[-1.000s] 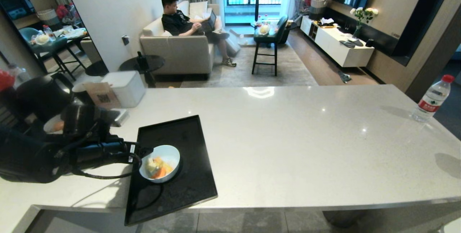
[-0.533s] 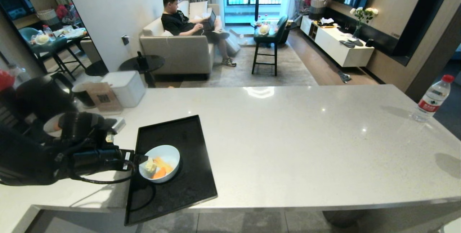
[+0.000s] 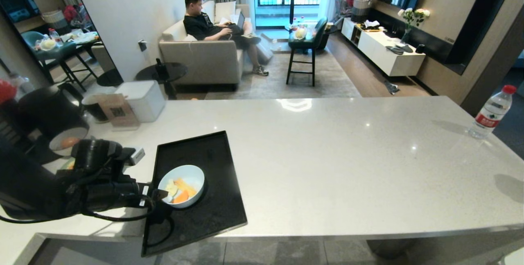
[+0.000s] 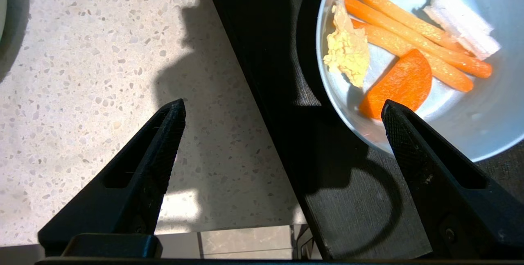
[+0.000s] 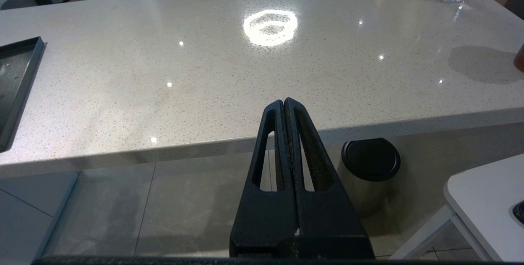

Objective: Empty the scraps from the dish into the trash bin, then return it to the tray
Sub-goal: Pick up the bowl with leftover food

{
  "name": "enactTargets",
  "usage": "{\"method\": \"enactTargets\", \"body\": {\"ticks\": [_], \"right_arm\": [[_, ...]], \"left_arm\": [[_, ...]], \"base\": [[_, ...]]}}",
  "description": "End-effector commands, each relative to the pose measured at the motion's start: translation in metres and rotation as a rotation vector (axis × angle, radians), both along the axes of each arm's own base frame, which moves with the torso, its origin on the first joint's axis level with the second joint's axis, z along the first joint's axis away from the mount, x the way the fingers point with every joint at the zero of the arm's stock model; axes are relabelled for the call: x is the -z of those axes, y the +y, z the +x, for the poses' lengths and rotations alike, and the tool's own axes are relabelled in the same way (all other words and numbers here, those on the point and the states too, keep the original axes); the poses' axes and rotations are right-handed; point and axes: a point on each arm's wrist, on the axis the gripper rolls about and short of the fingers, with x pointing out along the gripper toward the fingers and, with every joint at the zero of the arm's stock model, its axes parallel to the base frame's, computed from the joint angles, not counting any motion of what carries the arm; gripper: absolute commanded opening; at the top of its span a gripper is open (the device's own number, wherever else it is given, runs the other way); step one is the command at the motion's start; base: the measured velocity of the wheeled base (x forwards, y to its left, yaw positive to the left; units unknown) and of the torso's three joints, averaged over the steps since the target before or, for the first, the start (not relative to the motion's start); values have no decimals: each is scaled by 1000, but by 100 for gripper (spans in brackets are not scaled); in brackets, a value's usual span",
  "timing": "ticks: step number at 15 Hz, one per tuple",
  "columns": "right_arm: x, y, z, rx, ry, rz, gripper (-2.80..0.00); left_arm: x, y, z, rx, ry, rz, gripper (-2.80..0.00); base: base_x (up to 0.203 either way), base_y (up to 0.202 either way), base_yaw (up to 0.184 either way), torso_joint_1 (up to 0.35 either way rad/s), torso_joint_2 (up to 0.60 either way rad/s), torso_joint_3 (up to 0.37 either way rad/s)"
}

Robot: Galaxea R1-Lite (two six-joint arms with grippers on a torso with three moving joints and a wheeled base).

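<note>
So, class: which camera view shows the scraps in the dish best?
The left wrist view: the scraps lie in its upper right part, showing separate carrot sticks, a slice and pale bits. The head view shows them only as small patches in the dish. The right wrist view shows none.

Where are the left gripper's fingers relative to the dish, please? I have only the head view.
Observer: The left gripper is open wide. One finger is at the dish's near rim, the other over the counter beside the tray.
Operator: Is the dish gripped?
Observer: No, nothing is clamped; I cannot tell whether that finger touches the rim.
Operator: What are the scraps?
Observer: The scraps are carrot sticks, a carrot slice, a pale leafy bit and a white stick.
Operator: And the right gripper?
Observer: The right gripper is shut and empty, short of the counter's edge.
</note>
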Motion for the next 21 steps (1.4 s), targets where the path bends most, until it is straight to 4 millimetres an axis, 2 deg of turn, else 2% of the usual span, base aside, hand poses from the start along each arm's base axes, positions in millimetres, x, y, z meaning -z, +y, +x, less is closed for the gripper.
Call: {"method": "enactTargets", "body": {"ticks": [1, 9, 15, 21], "right_arm": [[0, 0, 0, 0, -2, 0, -280], [0, 0, 0, 0, 0, 0, -280], [0, 0, 0, 0, -1, 0, -280], [0, 0, 0, 0, 0, 0, -280]], "left_arm": [[6, 0, 3, 4, 15, 0, 0], [14, -3, 11, 15, 33, 6, 0], [12, -6, 30, -6, 21, 85, 0], [8, -8, 33, -37, 88, 144, 0]], "base": [[0, 0, 0, 0, 0, 0], [0, 0, 0, 0, 0, 0], [0, 0, 0, 0, 0, 0], [0, 0, 0, 0, 0, 0]]}}
